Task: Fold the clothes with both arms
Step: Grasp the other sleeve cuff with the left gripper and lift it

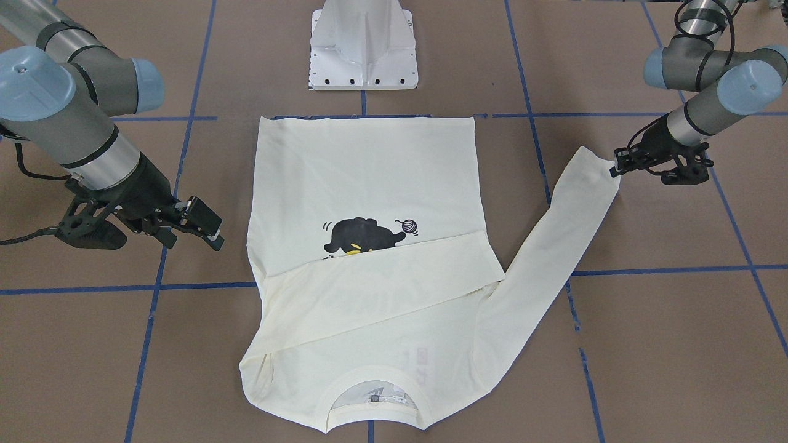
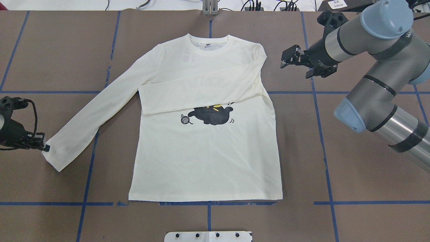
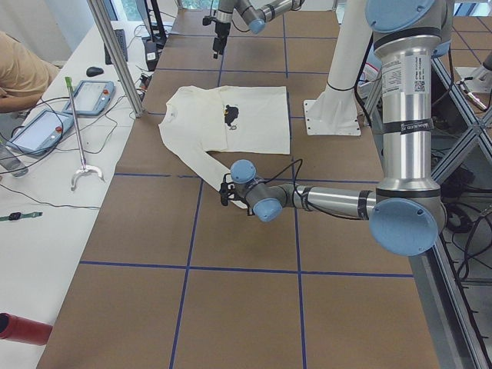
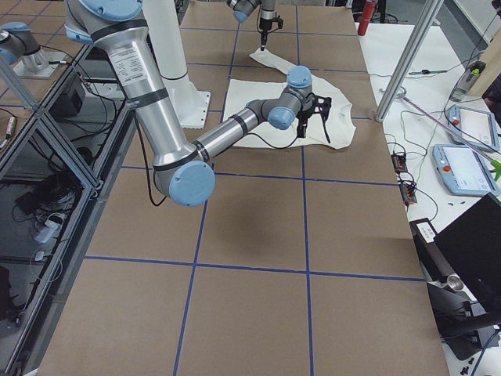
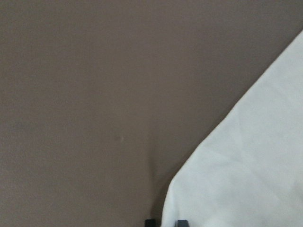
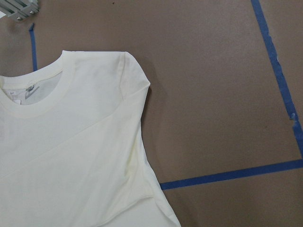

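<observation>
Front-facing: T-shirt (image 1: 369,172) lies flat on the table (image 1: 677,320), print up, collar on the side away from the base. The left sleeve (image 1: 554,246) runs out straight on a diagonal. The left end effector (image 1: 617,165) touches its cuff (image 1: 596,165). The right end effector (image 1: 188,231) is spread, empty and clear of the cloth.

Overhead: right sleeve (image 2: 201,90) lies folded across the chest, just above the cat print (image 2: 211,116). The free sleeve's long axis runs from the cuff up toward the collar. Judged next: carry the cuff inward across the body. The left arm is the nearer one.

Exterior left: near end effector is low at the cuff; grip unreadable.

Left wrist: fingertips (image 5: 182,222) are close together with the cloth edge between them, which reads as clenched on the cuff. The front view also shows this.

Right wrist: shoulder and collar only; no fingers in frame.
</observation>
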`<state>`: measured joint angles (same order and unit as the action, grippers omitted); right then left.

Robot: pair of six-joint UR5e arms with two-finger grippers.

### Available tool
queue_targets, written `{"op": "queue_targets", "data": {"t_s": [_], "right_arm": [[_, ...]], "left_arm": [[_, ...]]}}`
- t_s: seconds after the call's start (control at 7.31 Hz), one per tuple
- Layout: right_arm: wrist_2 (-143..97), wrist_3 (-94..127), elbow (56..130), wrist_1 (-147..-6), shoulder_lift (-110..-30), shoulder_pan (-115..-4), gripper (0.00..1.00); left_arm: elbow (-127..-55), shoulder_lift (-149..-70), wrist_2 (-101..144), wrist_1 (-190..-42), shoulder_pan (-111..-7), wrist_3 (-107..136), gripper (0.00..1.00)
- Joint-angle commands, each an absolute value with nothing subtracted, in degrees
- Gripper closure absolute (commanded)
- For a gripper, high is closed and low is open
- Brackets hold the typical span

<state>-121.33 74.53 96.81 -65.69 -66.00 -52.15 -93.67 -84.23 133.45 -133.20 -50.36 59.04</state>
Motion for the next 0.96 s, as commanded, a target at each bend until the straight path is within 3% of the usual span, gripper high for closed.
{"op": "queue_targets", "data": {"t_s": [0.0, 0.14, 0.27, 0.55, 0.82], "right_arm": [[-121.1, 74.4, 97.1, -65.7, -66.1, -52.1, 0.00], [-121.8, 74.2, 99.1, -65.7, -67.4, -52.5, 0.00], [-122.1, 73.4, 101.4, -65.7, -70.5, -53.3, 0.00], [-124.4, 69.5, 104.1, -65.7, -75.5, -56.8, 0.00], [-125.8, 65.7, 104.6, -65.7, -77.5, -59.8, 0.00]], "left_arm": [[-99.2, -84.6, 135.8, -132.5, -50.4, 60.4, 1.00], [-102.4, -88.6, 139.4, -130.5, -50.2, 64.7, 1.00], [-101.5, -98.0, 139.6, -126.9, -50.3, 70.4, 1.00], [-88.7, -125.1, 139.1, -120.7, -49.6, 87.2, 1.00], [-75.8, -143.6, 132.3, -121.4, -48.5, 95.1, 1.00]]}}
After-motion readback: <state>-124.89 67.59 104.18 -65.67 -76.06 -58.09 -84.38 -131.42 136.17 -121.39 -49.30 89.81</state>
